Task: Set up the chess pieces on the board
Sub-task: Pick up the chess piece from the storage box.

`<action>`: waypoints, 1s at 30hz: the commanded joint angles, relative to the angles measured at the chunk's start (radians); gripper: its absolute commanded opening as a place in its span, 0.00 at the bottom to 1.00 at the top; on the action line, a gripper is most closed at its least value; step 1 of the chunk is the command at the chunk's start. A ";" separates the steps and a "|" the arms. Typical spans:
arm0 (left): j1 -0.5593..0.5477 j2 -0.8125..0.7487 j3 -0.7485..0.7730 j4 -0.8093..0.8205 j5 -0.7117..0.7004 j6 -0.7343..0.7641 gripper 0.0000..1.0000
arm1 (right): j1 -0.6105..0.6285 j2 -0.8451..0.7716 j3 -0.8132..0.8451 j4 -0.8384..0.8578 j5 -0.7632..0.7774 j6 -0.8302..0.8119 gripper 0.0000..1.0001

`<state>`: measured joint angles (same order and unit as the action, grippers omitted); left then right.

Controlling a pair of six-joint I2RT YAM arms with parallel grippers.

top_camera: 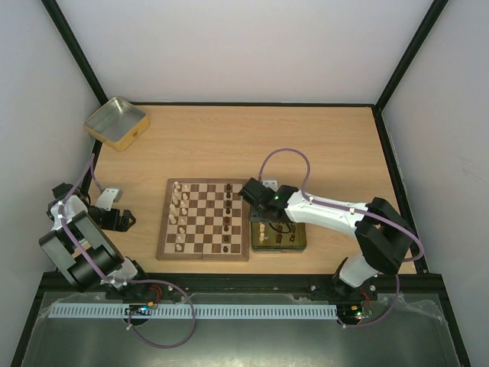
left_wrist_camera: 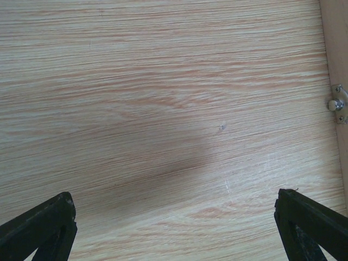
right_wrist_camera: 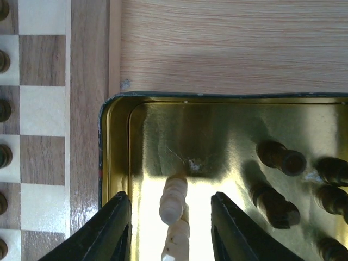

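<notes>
The board (top_camera: 202,222) lies mid-table, with pale pieces (top_camera: 178,214) in its left columns and dark pieces (top_camera: 228,214) in a right column. My right gripper (top_camera: 264,223) hangs open over the yellow-gold tin (top_camera: 299,243) next to the board's right rim. In the right wrist view the gripper (right_wrist_camera: 171,231) stands open inside the tin (right_wrist_camera: 117,117), its fingers (right_wrist_camera: 111,231) on either side of a pale piece (right_wrist_camera: 173,200) lying there, not touching it. Dark pieces (right_wrist_camera: 274,204) lie to its right. My left gripper (top_camera: 124,222) is open and empty left of the board, over bare wood (left_wrist_camera: 176,223).
A square tin with a silvery inside (top_camera: 116,122) sits at the back left corner. A small metal bracket (top_camera: 107,196) stands near the left arm. The board's rim and edge squares with dark pieces (right_wrist_camera: 4,61) lie left of the tin.
</notes>
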<state>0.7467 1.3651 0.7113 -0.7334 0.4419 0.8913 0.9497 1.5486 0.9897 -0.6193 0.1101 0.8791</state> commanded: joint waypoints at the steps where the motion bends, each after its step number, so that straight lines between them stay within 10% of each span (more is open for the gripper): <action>1: 0.004 -0.027 -0.007 -0.032 0.010 -0.004 0.99 | -0.022 -0.006 -0.039 0.106 -0.007 0.002 0.38; 20: 0.001 -0.024 -0.015 -0.027 0.006 -0.020 0.99 | -0.040 0.025 -0.108 0.155 -0.079 0.000 0.26; 30: -0.010 -0.021 -0.035 -0.019 0.009 -0.029 0.99 | -0.040 -0.004 -0.053 0.065 -0.012 -0.019 0.02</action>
<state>0.7444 1.3476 0.6998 -0.7357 0.4374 0.8654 0.9134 1.5833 0.8886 -0.4725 0.0334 0.8749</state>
